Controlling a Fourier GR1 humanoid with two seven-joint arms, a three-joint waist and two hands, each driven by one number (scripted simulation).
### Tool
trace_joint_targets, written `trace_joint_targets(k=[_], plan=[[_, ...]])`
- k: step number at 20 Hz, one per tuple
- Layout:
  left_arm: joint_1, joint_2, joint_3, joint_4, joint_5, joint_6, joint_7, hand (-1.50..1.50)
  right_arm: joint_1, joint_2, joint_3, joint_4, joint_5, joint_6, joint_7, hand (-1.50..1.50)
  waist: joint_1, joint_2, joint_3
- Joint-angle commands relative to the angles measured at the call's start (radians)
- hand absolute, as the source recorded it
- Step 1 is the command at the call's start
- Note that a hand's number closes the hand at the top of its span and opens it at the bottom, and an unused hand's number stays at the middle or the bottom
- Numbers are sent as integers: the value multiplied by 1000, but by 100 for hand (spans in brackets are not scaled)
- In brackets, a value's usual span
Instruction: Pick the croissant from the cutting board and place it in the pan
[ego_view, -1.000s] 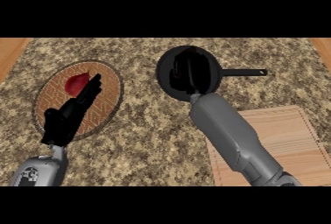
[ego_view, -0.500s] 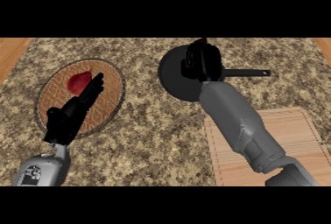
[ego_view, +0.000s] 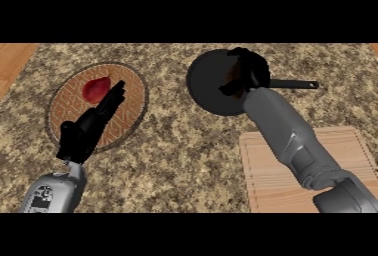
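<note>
Speckled brown stone forms the worktop (ego_view: 177, 150). A black pan (ego_view: 210, 85) sits near its far edge, right of the middle, with the handle (ego_view: 291, 84) pointing toward the right edge. The right robot hand (ego_view: 247, 75) hangs over the right part of the pan, its fingers curled round the croissant (ego_view: 234, 75). Only a brown sliver of the croissant shows between the fingers, over the inside of the pan, and whether it touches the pan's bottom cannot be told.

A pale wooden cutting board (ego_view: 273, 190) lies at the near right corner, partly covered by the grey right forearm.

Toward the far left corner lies a round brown plate (ego_view: 129, 117) with a woven look, and a red thing (ego_view: 96, 89) rests on its far part. The left robot hand (ego_view: 83, 134) lies over this plate with its fingers straight and holds nothing; its fingertips are just beside the red thing.
</note>
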Motion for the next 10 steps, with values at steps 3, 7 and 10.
trace_joint_targets(k=[3,7,10], plan=[[-11,-9,-4,7,-4,1,-22,0,6,-10,-137,-42,-133,6,-161,-150,16,11,2],[-15,-11,-5,-7,-6,6,17,0,54,-16,-259,-119,-262,15,-332,-150,2,7,5],[-3,6,6,-15,3,-10,-5,0,67,-50,-341,-123,-351,114,-402,-150,0,3,3]])
